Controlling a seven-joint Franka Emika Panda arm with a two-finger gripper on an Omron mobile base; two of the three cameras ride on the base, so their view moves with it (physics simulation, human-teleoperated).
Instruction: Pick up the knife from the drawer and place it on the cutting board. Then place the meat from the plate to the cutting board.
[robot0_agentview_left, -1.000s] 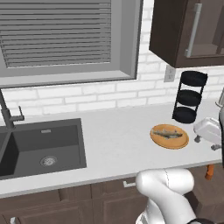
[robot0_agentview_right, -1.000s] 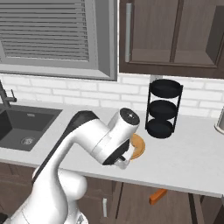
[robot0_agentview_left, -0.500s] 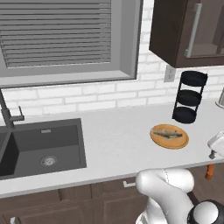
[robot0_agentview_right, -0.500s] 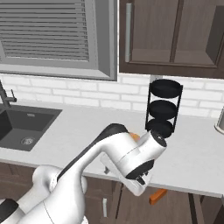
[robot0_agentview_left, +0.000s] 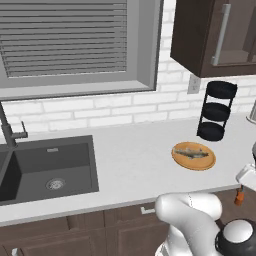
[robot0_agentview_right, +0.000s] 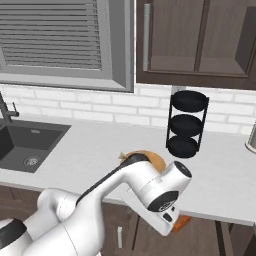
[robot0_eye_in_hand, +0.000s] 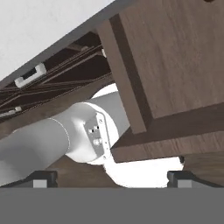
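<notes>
Lead: Knife position, left base view?

Checker: My guess is that the knife (robot0_agentview_left: 240, 197) is the orange stub low on the right, just under the counter (robot0_agentview_left: 130, 160) lip. The blade is hidden, so I can't tell the long axis. The plate (robot0_agentview_left: 193, 156) sits on the counter in front of the black rack (robot0_agentview_left: 216, 111), with the meat (robot0_agentview_left: 192, 152) lying across it, long axis roughly left-right. The sink (robot0_agentview_left: 47, 167) is far left, well apart from all this.

Lead: Right base view?

Checker: The arm (robot0_agentview_right: 145, 185) is folded forward and down over the counter edge, wrist dipping below it. The orange stub pokes out just beside the wrist on its right and a little lower, so the knife looks close to the hand. The plate is mostly behind the forearm, with only a rim sliver showing. The rack is behind and to the right.

Lead: Hand view, fingers?

Checker: The gripper (robot0_eye_in_hand: 112, 179) is spread wide, with the tips at opposite bottom corners and nothing between them. The camera looks in under the counter at a brown wooden drawer box (robot0_eye_in_hand: 175, 65), dark rails and the robot's own forearm.

Lead: So what does the next move turn on?

Checker: The hand is low and facing the cabinet, not the knife. I'd say it has to turn toward the right side and come over the drawer, then line the jaws across the handle — and that needs the axis, which can't be read yet.
</notes>
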